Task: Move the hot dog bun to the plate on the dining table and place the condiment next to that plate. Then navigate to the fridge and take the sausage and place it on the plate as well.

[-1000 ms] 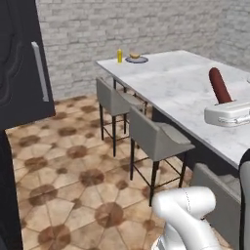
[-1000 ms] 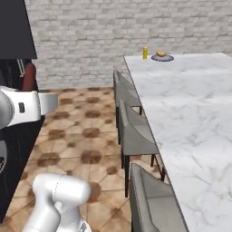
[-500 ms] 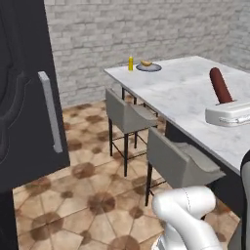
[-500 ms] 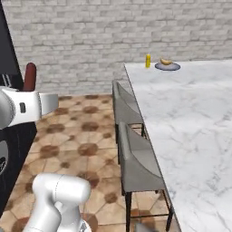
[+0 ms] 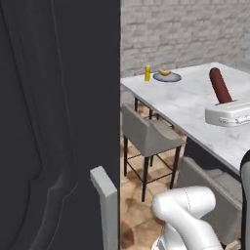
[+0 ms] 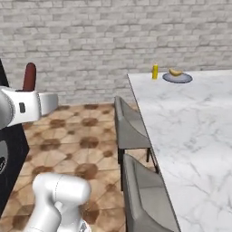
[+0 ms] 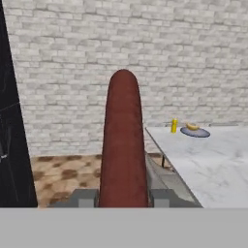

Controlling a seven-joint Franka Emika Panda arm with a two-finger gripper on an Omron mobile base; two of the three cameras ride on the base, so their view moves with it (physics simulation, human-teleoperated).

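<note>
The two grey fingertips press in from either side on the base of the sausage, pinching it so that the dark red-brown cylinder stands up between them, its rounded end pointing away from the hand. The gripper holds it in the air in front of the pale brick wall; in the left base view the sausage rises tilted above the white hand, and in the right base view its top end stands above the white wrist at the left edge. The dining table, white marble-look with grey veins, runs away toward the wall, and at its far end lies the blue-grey plate with the hot dog bun on it. The yellow condiment bottle stands upright just beside the plate, on the side nearer the table's corner. The same three show in the left base view: condiment, plate and bun. Grey padded stools line the table's near edge over a brown patterned tile floor. A dark panel with a pale grey handle stands close at the left of the left base view.
</note>
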